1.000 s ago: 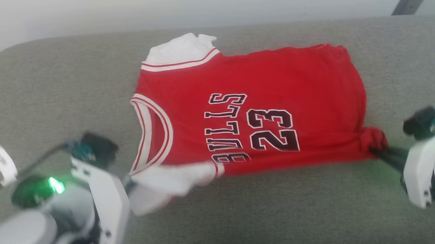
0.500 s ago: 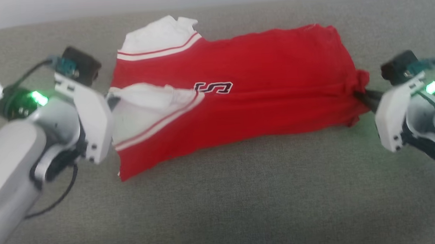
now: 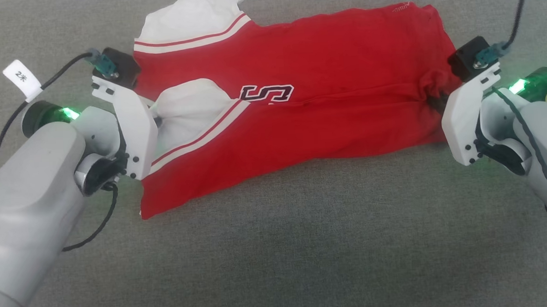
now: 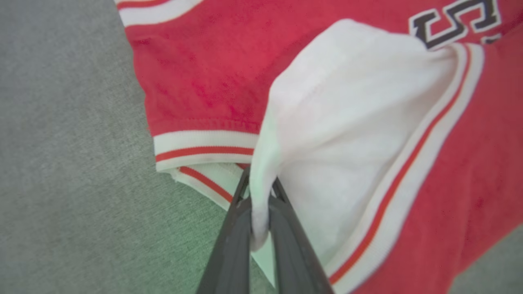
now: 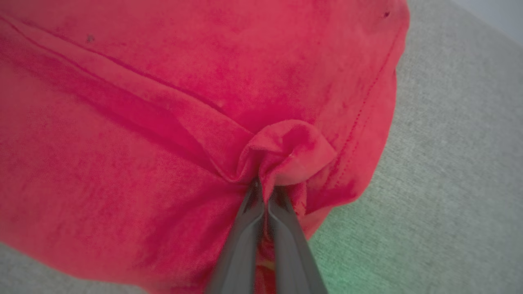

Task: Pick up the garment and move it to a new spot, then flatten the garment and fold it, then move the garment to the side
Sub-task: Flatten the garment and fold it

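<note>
On the left, the left gripper (image 4: 260, 180) is clenching a pinch of white sleeve cloth between its two dark fingers, just beside the striped neck trim. A white tag (image 3: 21, 78) is hanging on the black cable (image 3: 1, 139) behind that wrist.

The garment (image 3: 337, 122) is lying on the grey fabric surface (image 3: 278, 247), stretching between the two arms with its long axis running left to right. Its neck and sleeves are pointing left and its hem is pointing right. The near half is lying folded over the far half (of the black print, just an "S" is peeking out at the fold line). One white sleeve is sticking out at the far left corner; the other is resting on top of the red cloth, running into the left fingers.

On the right, the right gripper (image 5: 265, 192) is grasping a bunched knot of red hem, its fingers pressing tightly together on the cloth.
</note>
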